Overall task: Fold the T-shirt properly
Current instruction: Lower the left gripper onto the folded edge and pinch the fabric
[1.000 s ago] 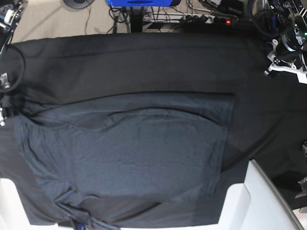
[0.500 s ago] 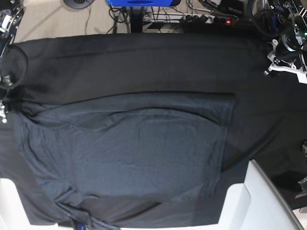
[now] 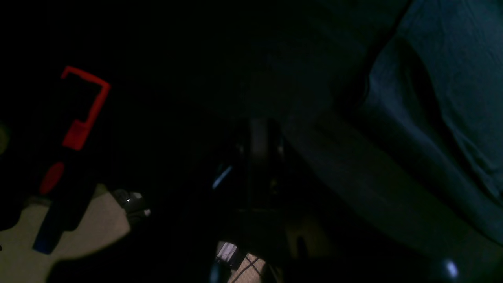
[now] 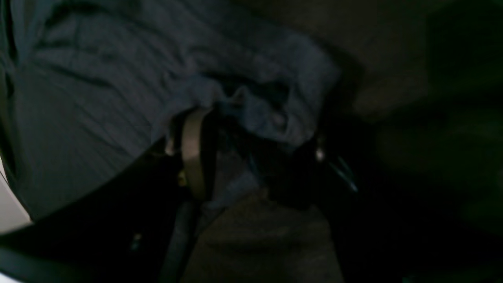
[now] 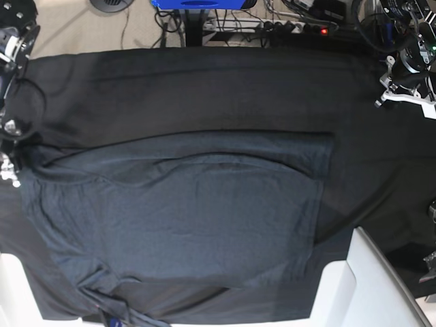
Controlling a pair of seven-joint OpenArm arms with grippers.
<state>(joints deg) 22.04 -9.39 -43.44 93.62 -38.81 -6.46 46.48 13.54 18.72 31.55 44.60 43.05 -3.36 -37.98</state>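
We see the T-shirt [image 5: 184,211] spread flat across the middle of the black-covered table [image 5: 204,88] — the right tool [image 4: 239,141] is open around a bunched fold at the shirt's edge, while the left tool [image 3: 259,149], beside the shirt, is clenched on nothing.

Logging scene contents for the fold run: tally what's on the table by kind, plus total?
Dark slate-grey knit T-shirt: 1
Black table cloth: 1
White panels at the near table edge: 2 (second at the other corner)
Total: 4
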